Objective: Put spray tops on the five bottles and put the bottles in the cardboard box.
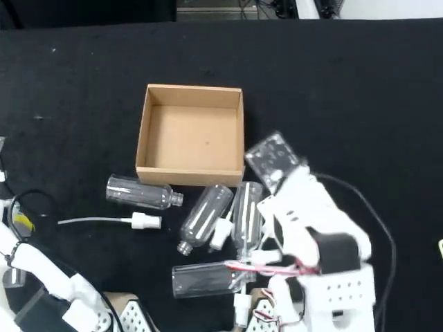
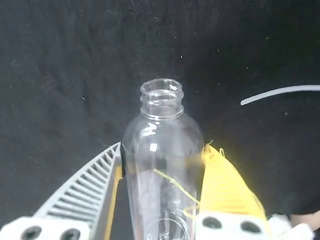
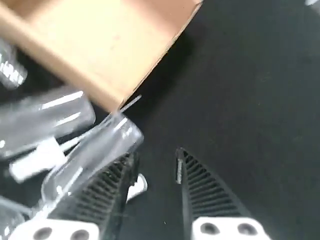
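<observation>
Clear plastic sits in the left claw (image 2: 162, 172), which we find clamped on an uncapped bottle (image 2: 161, 115) above the black worktop (image 2: 60, 60); the wrist gives us its bare neck, the high view the layout. Further right lie a capless bottle (image 1: 142, 192), a loose spray top (image 1: 145, 221) with its long tube, then the cardboard box (image 1: 192, 131). Before the box, outside it, lie a slanted bottle (image 1: 204, 216), a second spray top (image 1: 220, 235) and a neighbouring bottle (image 1: 247, 211); a crosswise bottle (image 1: 206, 279) lies nearer the right arm (image 1: 325, 256). Our right claw (image 3: 156, 159) stands moderately parted, gripping nothing, one finger beside that neighbouring bottle.
</observation>
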Robot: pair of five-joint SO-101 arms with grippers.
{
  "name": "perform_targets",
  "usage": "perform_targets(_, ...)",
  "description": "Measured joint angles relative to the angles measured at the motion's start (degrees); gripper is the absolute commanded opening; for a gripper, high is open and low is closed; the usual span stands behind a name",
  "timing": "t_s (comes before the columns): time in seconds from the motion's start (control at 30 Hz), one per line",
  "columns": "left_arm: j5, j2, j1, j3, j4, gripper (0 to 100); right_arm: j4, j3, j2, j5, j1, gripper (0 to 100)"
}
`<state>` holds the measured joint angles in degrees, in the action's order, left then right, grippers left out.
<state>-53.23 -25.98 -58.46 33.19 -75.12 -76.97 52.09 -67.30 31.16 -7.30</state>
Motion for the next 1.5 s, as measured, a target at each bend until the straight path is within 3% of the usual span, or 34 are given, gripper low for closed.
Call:
perform_targets(0.17, 7.47, 0.00, 2.64, 0.00, -0.35, 5, 0.00, -0.26, 9.05, 1.05, 5.10, 12.3)
perform_targets(0.3, 15.82, 0.00, 5.54, 0.00, -0.26, 5, 2.55, 1.14, 15.82, -5.19, 8.26, 12.3)
perform_targets(0.47, 26.55, 0.00, 9.93, 0.00, 3.25, 5, 3.60, 1.14, 27.25, -13.01, 7.56, 13.2)
perform_targets(0.6, 32.70, 0.09, 12.57, 1.58, 6.15, 5, 4.04, 1.14, 35.08, -15.82, 5.54, 21.5)
perform_targets(0.67, 34.64, -0.53, 12.84, 2.64, 7.12, 5, 4.22, 0.44, 38.24, -18.90, 5.19, 21.1)
perform_targets(0.93, 37.71, -13.01, 14.77, 10.11, 7.74, 5, 9.85, -0.18, 47.56, -27.52, 4.92, 17.8)
perform_targets(1.13, 37.80, -18.64, 17.05, 13.45, 7.74, 5, 9.93, -0.18, 50.20, -28.04, 2.90, 16.8)
perform_targets(1.27, 38.15, -19.43, 17.67, 13.45, 7.74, 5, 9.93, -0.62, 54.59, -28.04, 0.62, 1.1)
perform_targets(1.5, 38.15, -19.78, 18.02, 13.45, 7.74, 5, 9.41, -4.84, 56.70, -24.35, 1.14, 1.1)
